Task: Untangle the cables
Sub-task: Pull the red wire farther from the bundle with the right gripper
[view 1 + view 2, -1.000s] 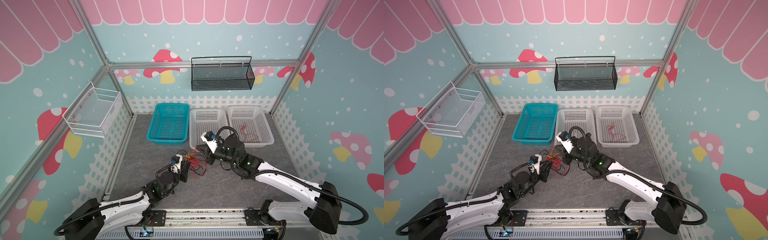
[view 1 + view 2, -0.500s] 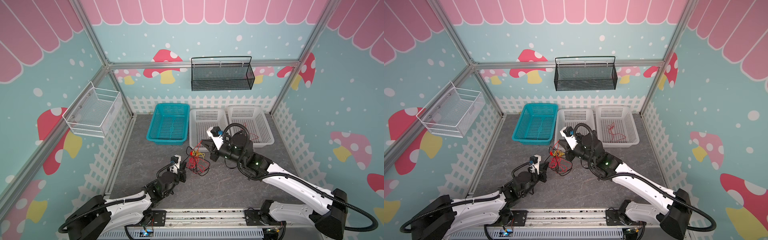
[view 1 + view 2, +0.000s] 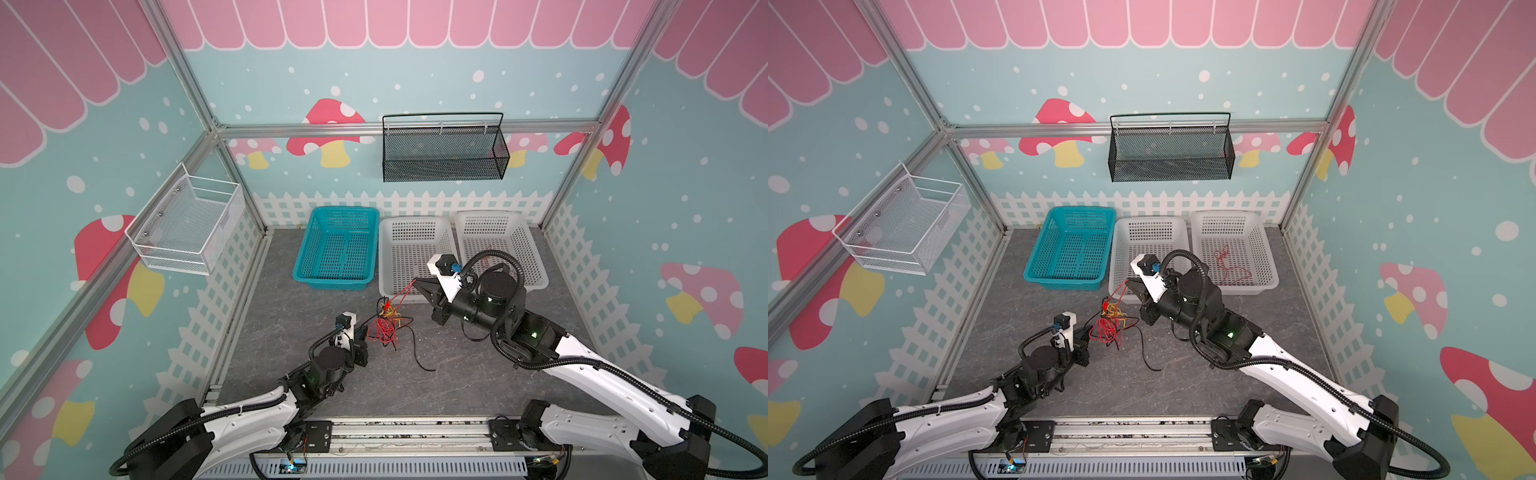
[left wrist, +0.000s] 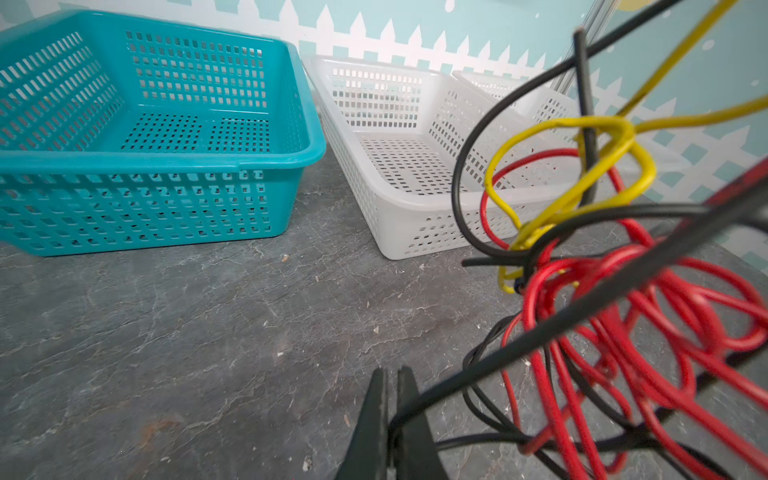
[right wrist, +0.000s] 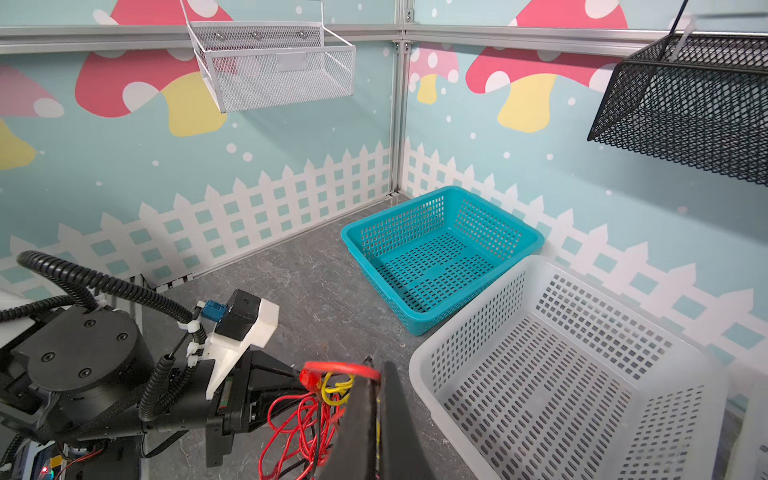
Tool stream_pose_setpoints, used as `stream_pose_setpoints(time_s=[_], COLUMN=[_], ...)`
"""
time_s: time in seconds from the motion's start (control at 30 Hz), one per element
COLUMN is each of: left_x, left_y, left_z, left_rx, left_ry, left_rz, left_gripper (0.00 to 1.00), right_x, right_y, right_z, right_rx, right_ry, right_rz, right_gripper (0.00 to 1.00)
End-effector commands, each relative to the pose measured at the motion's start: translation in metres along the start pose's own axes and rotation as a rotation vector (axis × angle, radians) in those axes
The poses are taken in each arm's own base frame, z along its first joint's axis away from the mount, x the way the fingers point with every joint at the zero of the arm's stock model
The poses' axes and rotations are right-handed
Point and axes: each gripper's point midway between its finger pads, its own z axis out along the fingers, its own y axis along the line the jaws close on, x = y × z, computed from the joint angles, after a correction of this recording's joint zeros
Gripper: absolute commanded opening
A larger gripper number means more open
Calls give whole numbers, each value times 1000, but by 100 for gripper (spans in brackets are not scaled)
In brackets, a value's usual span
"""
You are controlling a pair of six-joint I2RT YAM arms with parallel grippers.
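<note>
The cables are a knot of red, yellow and black wires on the grey floor between my two arms. My left gripper sits at the knot's left edge. In the left wrist view the left gripper is shut on a black cable that runs up into the tangle. My right gripper is raised at the back right, shut on a red cable stretched up from the knot. A yellow streak also shows between the right gripper's jaws.
A teal basket and two white baskets line the back wall. Another red cable lies in the right white basket. A loose black cable end trails on the floor. A black mesh basket and a white wire basket hang on the walls.
My left gripper has closed on the black cable. The right gripper has moved back and right toward the white baskets, drawing the red strand out of the knot.
</note>
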Motion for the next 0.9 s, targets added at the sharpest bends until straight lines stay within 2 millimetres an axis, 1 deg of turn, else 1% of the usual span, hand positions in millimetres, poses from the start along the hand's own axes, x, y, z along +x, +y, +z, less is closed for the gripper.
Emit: stream_pose_setpoints(time_s=[0.0, 0.17, 0.3, 0.4, 0.5, 0.7, 0.77, 0.87], left_x=[10, -11, -27, -32, -33, -31, -30, -26], left_y=[6, -7, -15, -17, -16, -12, -10, -3], left_z=[-3, -6, -9, -11, -11, -10, -8, -6], left_rx=[-14, 48, 85, 89, 89, 62, 43, 3], left_ry=[37, -11, -49, -61, -64, -52, -45, -32], left_rz=[-16, -17, -12, -14, -26, -45, -39, -29], left_gripper=[0, 0, 0, 0, 0, 0, 0, 0], right_x=[-22, 9, 31, 45, 58, 67, 68, 61], right_y=[5, 16, 24, 24, 28, 40, 40, 32], right_z=[-4, 18, 29, 33, 36, 36, 37, 35], right_rx=[-33, -105, -153, -156, -175, -248, -248, -198], right_ry=[-66, 29, 82, 114, 144, 166, 163, 134], right_rz=[-28, -27, -17, -14, -10, -15, -17, -15], right_gripper=[0, 0, 0, 0, 0, 0, 0, 0])
